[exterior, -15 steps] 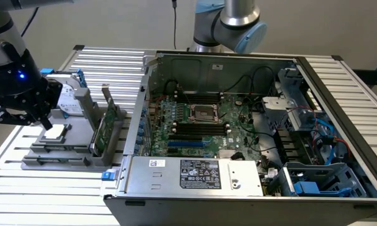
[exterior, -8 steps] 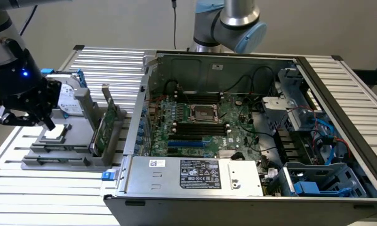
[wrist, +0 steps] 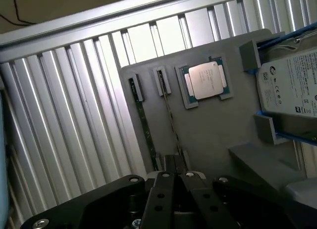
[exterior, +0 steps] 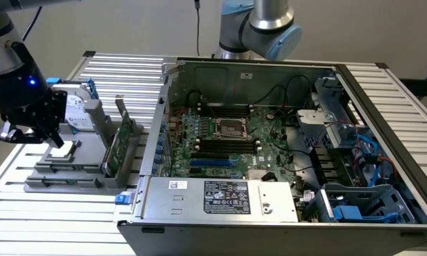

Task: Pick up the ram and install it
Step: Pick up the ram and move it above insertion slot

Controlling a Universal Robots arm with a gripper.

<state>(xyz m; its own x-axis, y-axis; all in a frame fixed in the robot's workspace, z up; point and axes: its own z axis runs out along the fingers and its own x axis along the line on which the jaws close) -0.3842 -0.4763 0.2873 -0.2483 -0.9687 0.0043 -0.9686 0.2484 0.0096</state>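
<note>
The ram [wrist: 171,120] is a thin stick seen edge-on, standing in a slot of the grey holder tray [wrist: 213,135]. A second stick like it [wrist: 143,120] stands in the slot beside it. My gripper [wrist: 177,162] straddles the near end of the ram, its fingers close together on either side of it, and the stick still lines up with its slot. In the exterior view the gripper [exterior: 55,141] hangs low over the holder tray [exterior: 78,186] at that view's left, and the sticks show in their slots at the tray's front edge.
On the tray lie a processor [wrist: 205,79], a silver hard drive with blue rails [wrist: 292,85] and an upright green expansion card [exterior: 121,141]. The open computer case [exterior: 199,200] with its motherboard [exterior: 227,138] fills the exterior view's right. A second arm [exterior: 266,24] stands behind it.
</note>
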